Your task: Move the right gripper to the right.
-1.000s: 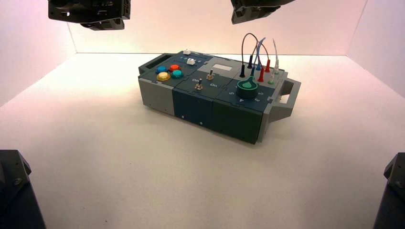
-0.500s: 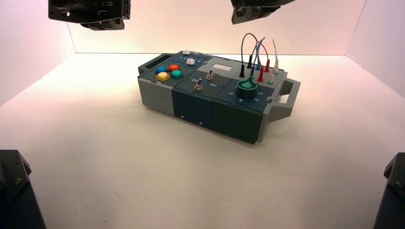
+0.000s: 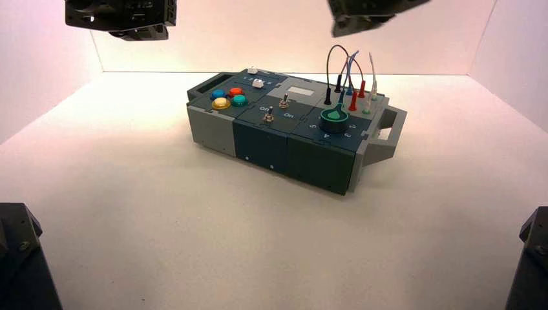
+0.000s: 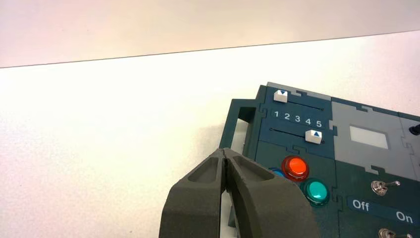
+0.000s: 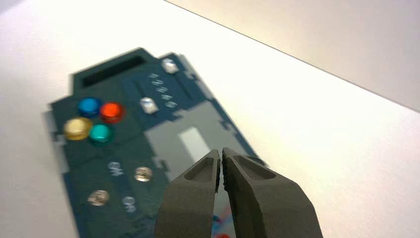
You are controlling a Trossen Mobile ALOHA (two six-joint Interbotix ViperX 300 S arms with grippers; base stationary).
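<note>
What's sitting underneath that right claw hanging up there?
Below the right gripper, held high with its fingers shut, lies the box: its grey panel with a white window. The fingers cover part of the panel's near end.

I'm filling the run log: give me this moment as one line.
right pincer: shut, empty, high above box, shifted right | left pincer: shut, parked high above box's left end | box untouched

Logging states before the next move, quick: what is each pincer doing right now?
Left pincer: closed, holding nothing, above the box's button end.
Right pincer: closed, holding nothing, high over the box.
</note>
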